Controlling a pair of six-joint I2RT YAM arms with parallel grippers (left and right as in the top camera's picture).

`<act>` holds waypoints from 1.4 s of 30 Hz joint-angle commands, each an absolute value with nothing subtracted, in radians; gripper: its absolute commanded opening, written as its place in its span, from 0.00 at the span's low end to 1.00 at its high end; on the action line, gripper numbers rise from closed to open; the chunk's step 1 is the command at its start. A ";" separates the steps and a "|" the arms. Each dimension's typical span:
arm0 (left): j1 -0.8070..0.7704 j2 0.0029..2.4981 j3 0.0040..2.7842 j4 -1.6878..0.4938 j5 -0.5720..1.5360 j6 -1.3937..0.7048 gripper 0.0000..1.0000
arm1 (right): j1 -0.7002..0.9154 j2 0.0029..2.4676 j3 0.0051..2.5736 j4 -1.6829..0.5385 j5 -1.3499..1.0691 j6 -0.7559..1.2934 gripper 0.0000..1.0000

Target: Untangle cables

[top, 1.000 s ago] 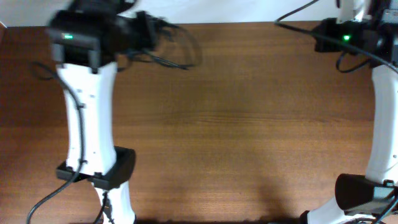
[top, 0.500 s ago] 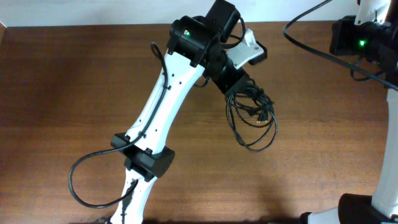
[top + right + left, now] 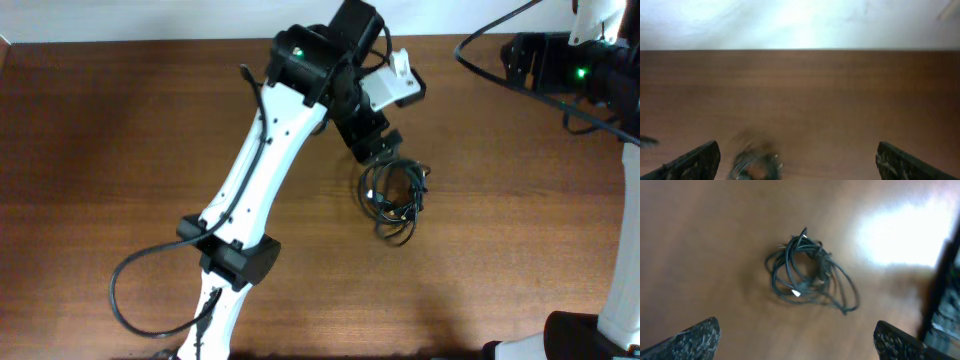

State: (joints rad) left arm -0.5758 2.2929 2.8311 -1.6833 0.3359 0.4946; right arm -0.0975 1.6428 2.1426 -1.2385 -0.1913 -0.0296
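Observation:
The cables (image 3: 393,194) are falling as one small black tangle of thin cords above the brown table, right of centre. In the left wrist view the cables (image 3: 807,272) show looped together with a pale plug tip, free of the fingers. My left gripper (image 3: 385,148) hovers just above and behind the tangle; my left gripper (image 3: 796,326) stands wide open with nothing between its fingers. My right gripper (image 3: 797,145) is wide open too, and empty. A blurred view of the cables (image 3: 757,162) shows low in the right wrist view, between its fingers but farther off.
My left arm (image 3: 250,190) crosses the table diagonally from the front left, with a thick black robot cable loop (image 3: 130,290) beside its base. The right arm (image 3: 575,60) sits at the back right corner. The table's back edge (image 3: 800,50) meets a white wall.
The tangle hung from my shut left gripper half a second ago; now it is falling towards the table and that gripper has opened. The right gripper has opened as well.

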 commanded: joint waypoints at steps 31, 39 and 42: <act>-0.567 2.025 3.131 -1.673 -0.181 0.184 0.99 | 0.144 1.776 1.375 -0.987 -0.190 -0.926 0.99; -0.567 2.025 3.131 -1.682 -0.181 0.184 0.99 | 0.144 1.858 1.351 -0.955 -0.307 -0.879 0.99; -0.567 2.025 3.131 -1.688 -0.181 0.184 0.99 | 0.144 1.890 1.323 -0.911 -0.307 -0.879 0.99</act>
State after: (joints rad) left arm -0.5728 2.0220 3.1306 -1.6852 -0.1696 0.1928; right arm 0.1410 1.8484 1.3521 -0.9241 -0.2653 -0.8883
